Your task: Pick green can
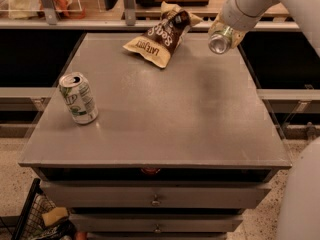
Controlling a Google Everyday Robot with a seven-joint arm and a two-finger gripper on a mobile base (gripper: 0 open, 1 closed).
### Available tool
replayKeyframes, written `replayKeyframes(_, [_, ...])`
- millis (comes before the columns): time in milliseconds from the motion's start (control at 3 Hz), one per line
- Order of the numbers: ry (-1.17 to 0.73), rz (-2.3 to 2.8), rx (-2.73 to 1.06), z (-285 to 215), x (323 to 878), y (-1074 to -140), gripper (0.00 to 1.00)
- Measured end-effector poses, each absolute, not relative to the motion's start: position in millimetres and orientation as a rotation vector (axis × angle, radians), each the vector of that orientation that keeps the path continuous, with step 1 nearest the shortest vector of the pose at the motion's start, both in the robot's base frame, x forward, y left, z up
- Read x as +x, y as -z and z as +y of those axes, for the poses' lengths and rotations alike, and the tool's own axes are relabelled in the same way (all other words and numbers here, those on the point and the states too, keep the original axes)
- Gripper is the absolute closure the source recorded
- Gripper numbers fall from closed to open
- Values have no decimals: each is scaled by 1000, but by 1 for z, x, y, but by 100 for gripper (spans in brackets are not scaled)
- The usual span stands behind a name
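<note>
The green can shows mostly its shiny silver end, tilted toward the camera, held up off the grey table near its far right corner. My gripper is shut on the can, its pale fingers wrapped around the can's body, at the end of the white arm coming in from the upper right. The can's dark green side is largely hidden by the gripper.
A mostly white can with a green logo stands upright at the table's left. A brown and tan chip bag lies at the far middle. A shelf rail runs behind the table. Drawers sit below the front edge.
</note>
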State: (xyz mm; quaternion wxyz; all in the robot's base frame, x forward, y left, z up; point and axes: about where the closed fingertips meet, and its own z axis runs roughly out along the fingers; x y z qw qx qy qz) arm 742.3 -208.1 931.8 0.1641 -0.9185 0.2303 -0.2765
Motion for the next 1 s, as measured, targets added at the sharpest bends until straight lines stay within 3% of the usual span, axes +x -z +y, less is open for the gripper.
replayKeyframes(1000, [825, 592, -2598, -205, 741, -964, 100])
